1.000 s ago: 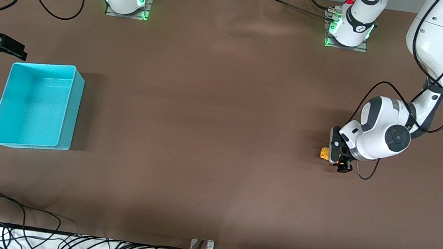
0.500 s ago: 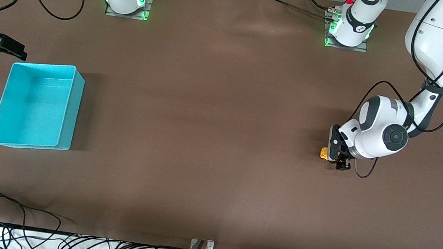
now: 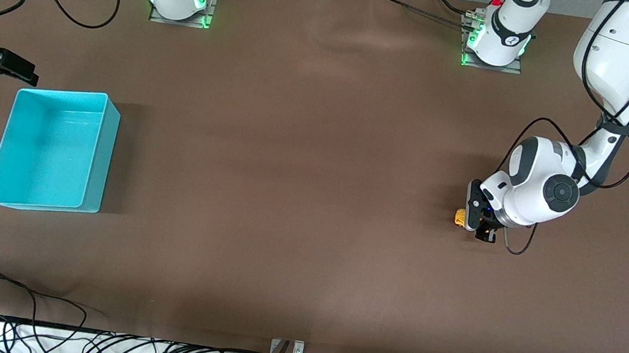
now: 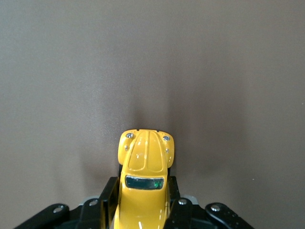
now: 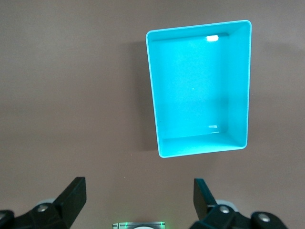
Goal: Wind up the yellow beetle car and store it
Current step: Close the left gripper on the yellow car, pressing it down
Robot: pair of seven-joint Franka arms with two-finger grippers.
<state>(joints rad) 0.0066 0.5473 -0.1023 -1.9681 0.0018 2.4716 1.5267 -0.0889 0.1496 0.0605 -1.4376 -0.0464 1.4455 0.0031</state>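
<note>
Yellow beetle car (image 4: pixel 144 183), just one, sat clamped in my left gripper (image 3: pixel 477 222) at frame right; one turquoise bin (image 3: pixel 101 156) lay left, my right gripper (image 5: pixel 138 195) waiting wide above it.

The front view looks steeply down from across the table (image 3: pixel 307 139), robot bases along the frame's top. The left wrist view sits close over the yellow beetle car (image 4: pixel 144 183). The right wrist view looks down from higher on the turquoise bin (image 5: pixel 153 86), also at the front view's middle left.

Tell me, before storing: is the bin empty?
Empty: the right wrist view shows the bin's bare turquoise floor; the car sits between the left fingers.
</note>
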